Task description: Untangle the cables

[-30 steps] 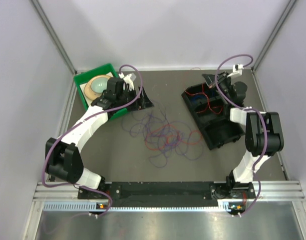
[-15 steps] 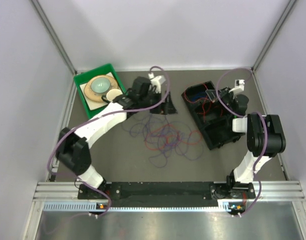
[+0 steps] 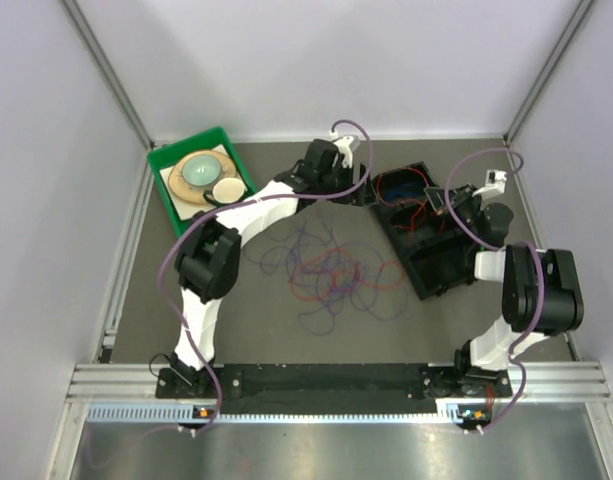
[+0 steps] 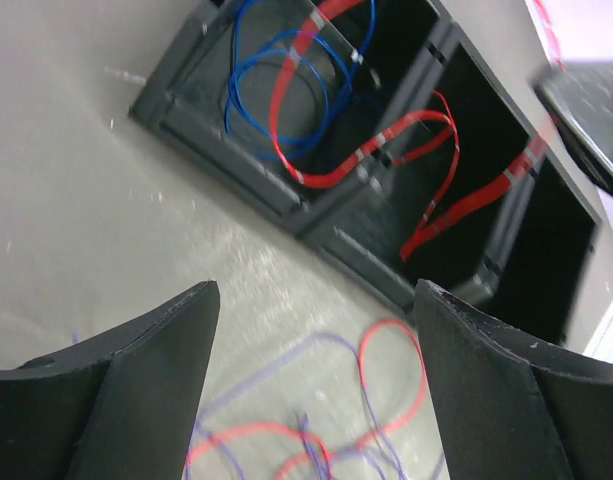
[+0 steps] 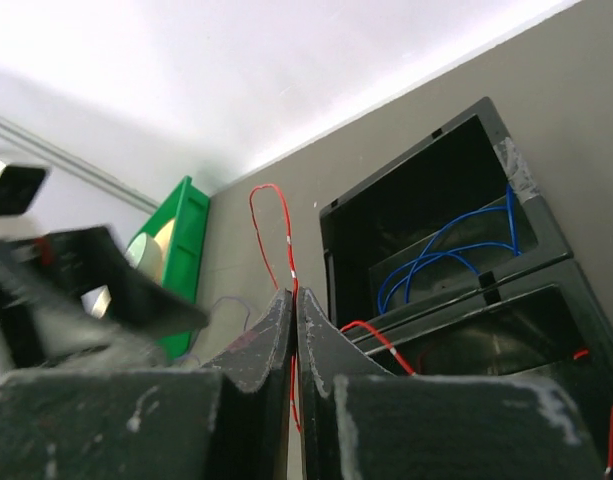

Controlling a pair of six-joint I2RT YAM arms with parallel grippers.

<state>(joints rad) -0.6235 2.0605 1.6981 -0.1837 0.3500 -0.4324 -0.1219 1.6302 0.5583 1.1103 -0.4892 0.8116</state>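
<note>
At the far left stands a green bin (image 3: 186,140); nearer, in the middle, lies the tangle of red, blue and purple cables (image 3: 331,268). Just beyond it the left gripper (image 4: 316,292) hangs released, jaws wide and empty, beside the left edge of the black tray (image 3: 448,268), whose far compartments hold more blue and red loops. Over that tray the right gripper (image 5: 294,300) is clenched on a red cable (image 5: 271,225) looping up from its fingers

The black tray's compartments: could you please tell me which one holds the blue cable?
The end compartment farthest from the robot: the blue cable coils only there; the other compartments show no blue.
</note>
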